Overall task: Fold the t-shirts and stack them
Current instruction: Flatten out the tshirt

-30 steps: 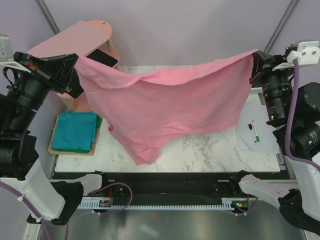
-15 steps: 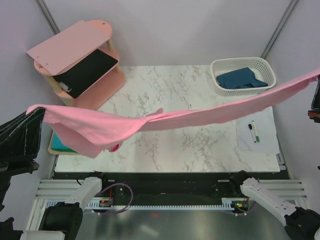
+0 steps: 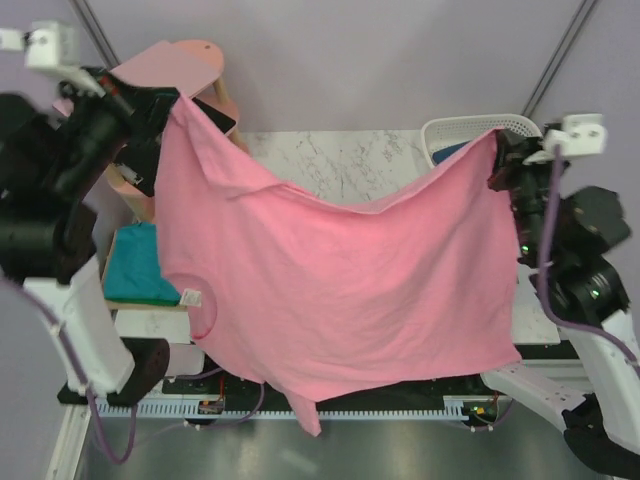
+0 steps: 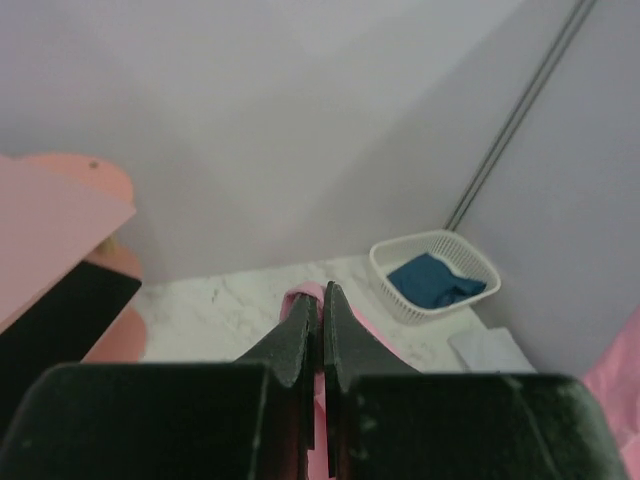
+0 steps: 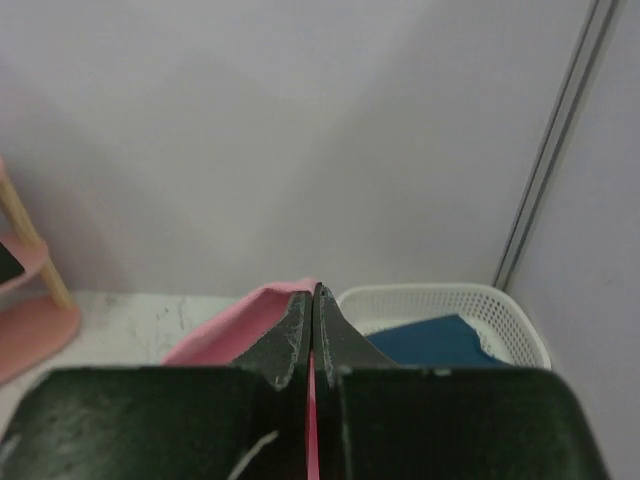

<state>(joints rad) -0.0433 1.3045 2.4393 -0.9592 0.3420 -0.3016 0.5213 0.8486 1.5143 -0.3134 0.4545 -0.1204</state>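
Observation:
A light pink t-shirt hangs spread in the air above the marble table, held by its two upper corners. My left gripper is shut on the left corner, high near the pink shelf; pink cloth shows between its tips. My right gripper is shut on the right corner, pink cloth beside its tips. The shirt's lower edge drapes past the table's near edge. A teal t-shirt lies folded at the left. A dark blue t-shirt sits in the white basket.
The pink wooden shelf unit with a black tablet stands at the back left. The white basket is at the back right, mostly behind the shirt. The teal shirt rests on a cardboard sheet. Marble table shows beyond the shirt.
Both arms have come down a little. The pink shirt, pulled into a narrow band half a second ago, now hangs open and flat between the raised grippers.

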